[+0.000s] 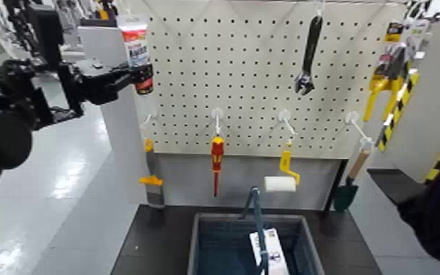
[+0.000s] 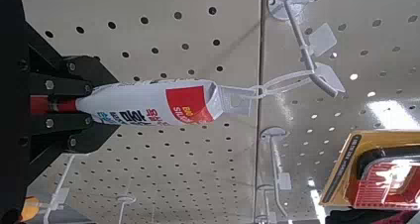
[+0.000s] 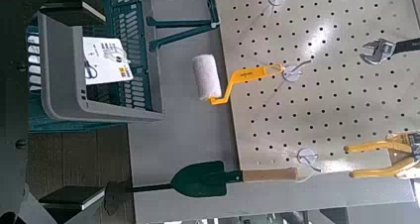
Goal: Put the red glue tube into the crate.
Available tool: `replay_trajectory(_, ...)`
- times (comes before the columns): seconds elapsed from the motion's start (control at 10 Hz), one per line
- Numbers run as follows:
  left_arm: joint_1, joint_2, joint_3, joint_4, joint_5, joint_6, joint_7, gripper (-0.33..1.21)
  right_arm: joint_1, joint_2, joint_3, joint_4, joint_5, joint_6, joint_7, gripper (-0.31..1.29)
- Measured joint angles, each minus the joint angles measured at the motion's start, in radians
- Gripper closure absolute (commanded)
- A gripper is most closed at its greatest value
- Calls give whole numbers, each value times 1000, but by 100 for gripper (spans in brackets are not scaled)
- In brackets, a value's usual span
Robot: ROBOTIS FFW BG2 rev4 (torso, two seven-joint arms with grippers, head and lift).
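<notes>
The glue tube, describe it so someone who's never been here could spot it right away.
Find the tall pegboard. At its upper left, beside the left gripper, hangs the glue tube, white with a red-orange printed label. Unlike the tools hanging nearby, it is a printed squeeze tube, gripped by that arm.

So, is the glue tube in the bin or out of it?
Out. The glue tube is looped on a hook, held by the left gripper, well above the bin.
</notes>
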Motion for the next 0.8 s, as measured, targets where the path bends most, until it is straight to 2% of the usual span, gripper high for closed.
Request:
replay_trajectory(0.3,-1,-1,-5,-19,26,-13,29,117,-1,0,-1,3,-2,0,1,10)
replay_trajectory(0.5,-25,0,-34,-139,96,10,79,117,0,0,-2,3,-2,0,1,10)
replay_trajectory(0.8,-7,-22,-38,-302,187,86,159,117,3,0,-4,0,-3,3,1,10)
